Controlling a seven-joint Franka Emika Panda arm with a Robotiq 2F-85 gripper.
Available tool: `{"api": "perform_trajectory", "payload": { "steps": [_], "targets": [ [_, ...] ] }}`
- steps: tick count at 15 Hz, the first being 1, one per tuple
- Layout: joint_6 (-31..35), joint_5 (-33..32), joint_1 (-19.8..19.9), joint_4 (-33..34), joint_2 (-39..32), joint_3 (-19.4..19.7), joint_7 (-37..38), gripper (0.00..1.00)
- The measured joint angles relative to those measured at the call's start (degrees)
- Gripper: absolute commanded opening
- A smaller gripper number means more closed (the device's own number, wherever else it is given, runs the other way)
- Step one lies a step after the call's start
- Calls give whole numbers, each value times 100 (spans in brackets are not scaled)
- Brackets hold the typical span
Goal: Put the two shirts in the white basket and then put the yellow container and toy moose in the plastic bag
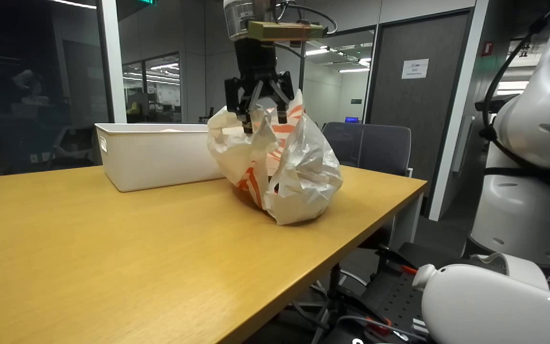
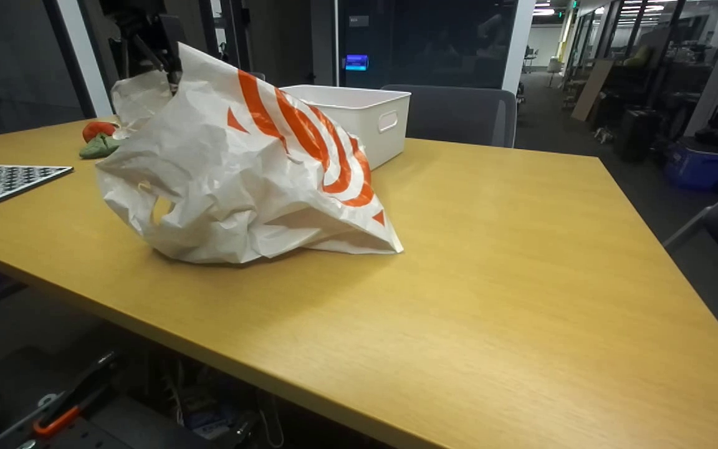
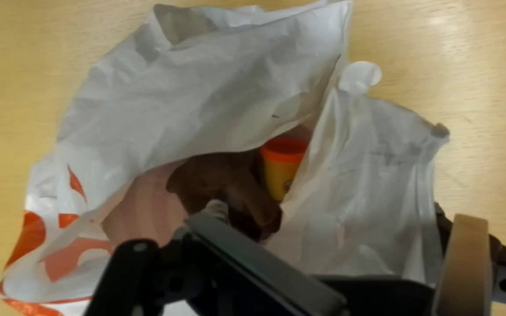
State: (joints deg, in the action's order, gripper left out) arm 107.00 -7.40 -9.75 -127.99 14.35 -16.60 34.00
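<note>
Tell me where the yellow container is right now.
In the wrist view, the yellow container is inside the plastic bag, just right of the picture's centre, immediately right of the brown toy moose.

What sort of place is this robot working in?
Most likely an office or lab meeting room: a mesh-backed chair stands at the wide table, a glass partition shows ceiling lights, and a paper sign is posted on a door.
</note>
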Motion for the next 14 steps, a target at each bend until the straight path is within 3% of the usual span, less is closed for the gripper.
{"api": "perform_trajectory", "payload": {
  "steps": [3,9,14],
  "targets": [
    [-6,-503,-5,-2,77,-127,712,100],
    [-84,96,-11,-2,696,3,777,100],
    [-422,169,12,-13,1319,42,783,100]
  ]
}}
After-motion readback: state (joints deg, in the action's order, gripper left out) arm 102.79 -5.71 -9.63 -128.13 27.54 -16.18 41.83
